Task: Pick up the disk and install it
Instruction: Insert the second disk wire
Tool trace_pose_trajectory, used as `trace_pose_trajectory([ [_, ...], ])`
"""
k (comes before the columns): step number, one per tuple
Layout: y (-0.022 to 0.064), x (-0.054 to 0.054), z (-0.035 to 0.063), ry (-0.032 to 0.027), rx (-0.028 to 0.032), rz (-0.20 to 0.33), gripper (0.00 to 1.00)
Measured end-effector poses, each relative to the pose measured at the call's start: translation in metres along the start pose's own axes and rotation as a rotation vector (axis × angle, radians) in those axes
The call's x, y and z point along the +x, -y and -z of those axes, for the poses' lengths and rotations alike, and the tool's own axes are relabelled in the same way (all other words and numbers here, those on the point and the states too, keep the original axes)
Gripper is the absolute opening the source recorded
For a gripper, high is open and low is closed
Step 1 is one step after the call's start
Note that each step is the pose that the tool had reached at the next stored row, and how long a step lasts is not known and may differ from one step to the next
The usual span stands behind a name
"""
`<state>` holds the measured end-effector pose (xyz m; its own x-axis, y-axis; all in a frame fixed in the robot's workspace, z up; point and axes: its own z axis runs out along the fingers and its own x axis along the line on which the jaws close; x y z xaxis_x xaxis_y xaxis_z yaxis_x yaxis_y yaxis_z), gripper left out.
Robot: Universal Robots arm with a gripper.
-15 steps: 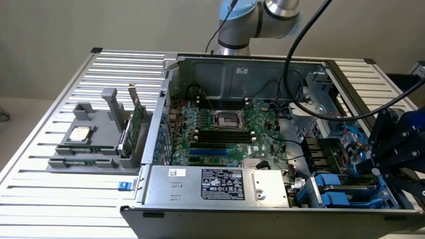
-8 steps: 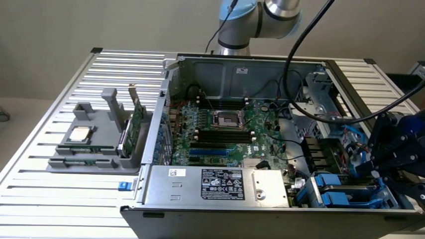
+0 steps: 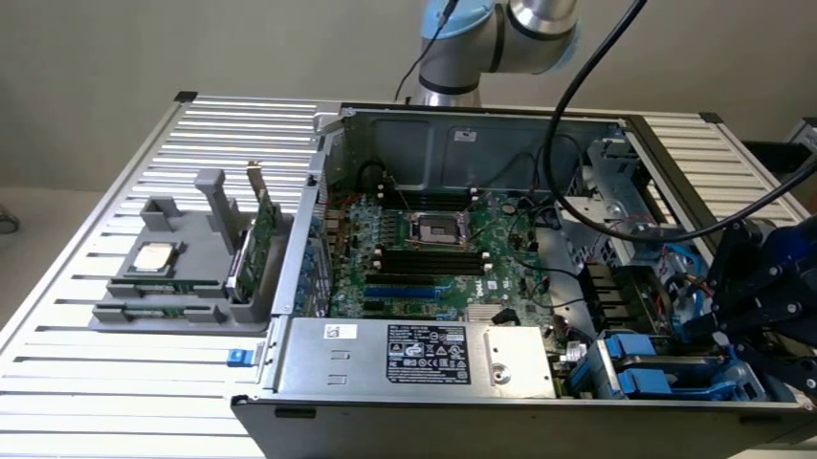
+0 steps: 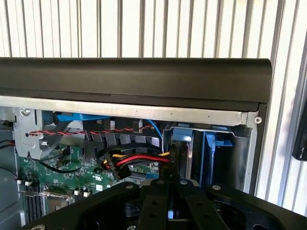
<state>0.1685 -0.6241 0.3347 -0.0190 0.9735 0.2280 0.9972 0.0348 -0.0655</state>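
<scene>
The hand [image 3: 730,320] [image 4: 169,191] is clenched. In the wrist view its black fingers [image 4: 152,207] meet at the centre line, and it cannot be told whether anything is gripped between them. The hand hangs over the near corner of the computer case [image 3: 460,129] on the exterior view's right, just above the drive bay [image 3: 610,368].

The disk [image 3: 676,381] [image 4: 212,145] sits in that drive bay, directly in front of the fingers. Its blue carrier frame shows, but the metal body is hidden. In the wrist view the frame stands on edge in its slot, with its rails upright beside a second blue carrier [image 4: 180,136]. The direction of the long axis cannot be told with certainty.

A bundle of red, yellow and black wires [image 4: 136,159] ends in a black plug just beside the bay. A thick black cable [image 3: 562,143] runs from the arm [image 3: 511,38] down across the open case to the hand.

The motherboard [image 3: 434,258] lies flat in the case, with the processor socket [image 3: 438,229] near its middle. The power supply [image 3: 422,356] with its printed label occupies the near side.

The case rests on a slatted bench [image 3: 166,373]. On the exterior view's left, a grey fixture [image 3: 186,287] holds a square silver chip [image 3: 155,256] and a green circuit card [image 3: 262,239] standing on edge.
</scene>
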Motion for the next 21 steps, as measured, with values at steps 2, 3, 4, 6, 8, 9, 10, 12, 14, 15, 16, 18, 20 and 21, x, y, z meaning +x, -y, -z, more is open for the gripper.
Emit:
trace_pose_trajectory([
  [2, 0.0000, -0.001, -0.0013, -0.0015, -0.0018, 0.000, 0.11],
  [3, -0.0001, -0.001, -0.0020, -0.0025, -0.0027, 0.001, 0.11],
  [4, -0.0001, -0.002, -0.0026, -0.0039, -0.0035, 0.001, 0.11],
  [6, -0.0002, -0.002, -0.0034, -0.0067, -0.0046, 0.001, 0.11],
  [8, -0.0001, -0.003, -0.0018, -0.0054, -0.0049, 0.001, 0.11],
  [9, -0.0002, -0.003, -0.0019, -0.0063, -0.0049, 0.002, 0.11],
  [10, -0.0002, -0.002, -0.0024, -0.0084, -0.0048, 0.002, 0.11],
  [12, -0.0001, -0.002, -0.0014, -0.0112, -0.0047, 0.002, 0.11],
  [14, 0.0000, -0.002, 0.0013, -0.0122, -0.0046, 0.002, 0.11],
  [15, 0.0002, -0.001, 0.0040, -0.0110, -0.0047, 0.002, 0.11],
  [16, 0.0005, 0.000, 0.0074, -0.0101, -0.0047, 0.002, 0.11],
  [18, 0.0009, 0.001, 0.0131, -0.0105, -0.0047, 0.002, 0.11],
  [20, 0.0012, 0.002, 0.0172, -0.0101, -0.0047, 0.002, 0.11],
  [21, 0.0013, 0.002, 0.0183, -0.0102, -0.0047, 0.002, 0.11],
])
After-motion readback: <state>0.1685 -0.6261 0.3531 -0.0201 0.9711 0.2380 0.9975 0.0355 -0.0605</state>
